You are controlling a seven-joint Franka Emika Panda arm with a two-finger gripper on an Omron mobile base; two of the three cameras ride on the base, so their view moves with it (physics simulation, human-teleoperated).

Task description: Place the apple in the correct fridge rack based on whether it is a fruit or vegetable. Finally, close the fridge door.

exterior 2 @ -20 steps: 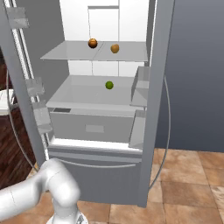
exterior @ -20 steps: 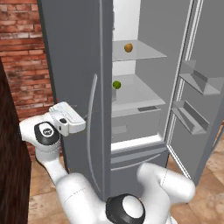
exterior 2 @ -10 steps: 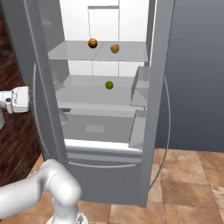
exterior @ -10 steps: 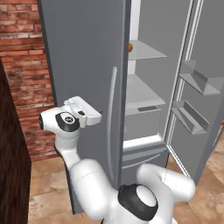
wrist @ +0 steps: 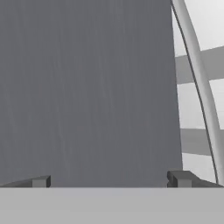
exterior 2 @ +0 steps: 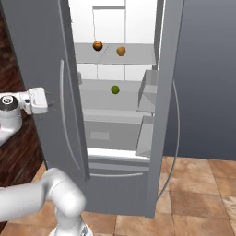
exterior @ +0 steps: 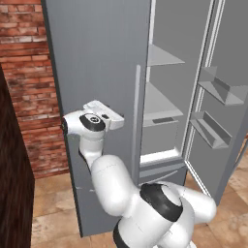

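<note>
The apple (exterior 2: 121, 50), small and yellow-orange, rests on the fridge rack (exterior 2: 140, 55), the upper pale-grey shelf, whose edge also shows in the left base view (exterior: 164, 57). The grey left fridge door (exterior: 97, 63) stands partly swung in across the opening. My gripper (exterior: 114, 116) is open against that door's outer face, left of its long handle (exterior: 136, 116). Seen from the right base, the gripper (exterior 2: 47, 102) touches the same door (exterior 2: 41, 55). In the hand view the gripper (wrist: 109, 181) has its fingertips (wrist: 41, 180) wide apart, empty, with the door's flat face close ahead.
A darker orange ball (exterior 2: 97, 45) sits on the same shelf left of the apple. A green ball (exterior 2: 115, 89) lies on the lower shelf (exterior 2: 99, 99). The right fridge door (exterior: 227, 72) stands wide open with bins (exterior: 220, 89). A brick wall (exterior: 29, 77) lies to the left.
The left door has swung further toward the fridge, with my arm following it rightward. It now hides the apple from the left base view.
</note>
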